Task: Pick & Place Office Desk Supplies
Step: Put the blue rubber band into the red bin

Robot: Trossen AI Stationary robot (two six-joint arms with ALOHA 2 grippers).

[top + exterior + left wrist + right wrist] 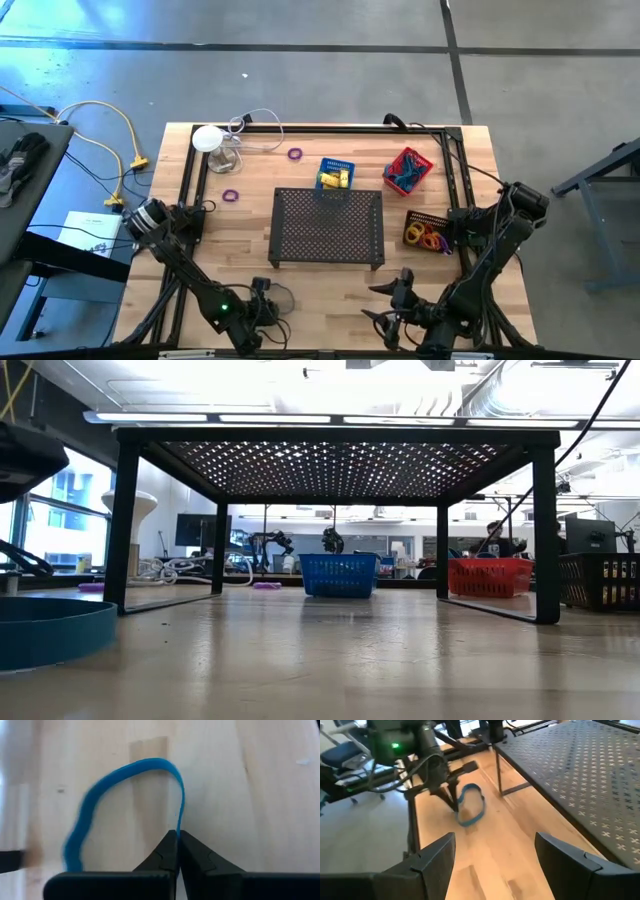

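Observation:
A blue rubber-band loop (100, 795) lies on the wooden table near its front edge, left of centre. It shows in the right wrist view too, as the blue band (472, 806). My left gripper (178, 834) is shut on it, slanting down (268, 297). My right gripper (495, 842) hangs open above the table near the front edge (392, 298). It is right of the band, points toward it and has nothing between its fingers. Two purple rings (295, 154) (231, 196) lie on the far left part of the table. My left gripper pinches a single strand of the blue band (180, 822) between its two fingertips, on the side of the loop nearest the fingers. The fingers come slanting down from above. The remainder of the loop spreads away from the fingers over the wood.
A large black mesh tray (328, 228) stands on legs at the table's centre. Behind it is a blue basket (335, 175) with yellow items, and to the right a red basket (408, 170) and a black basket (428, 232) of coloured rings. A white round-topped object (210, 140) with a cable stands far left.

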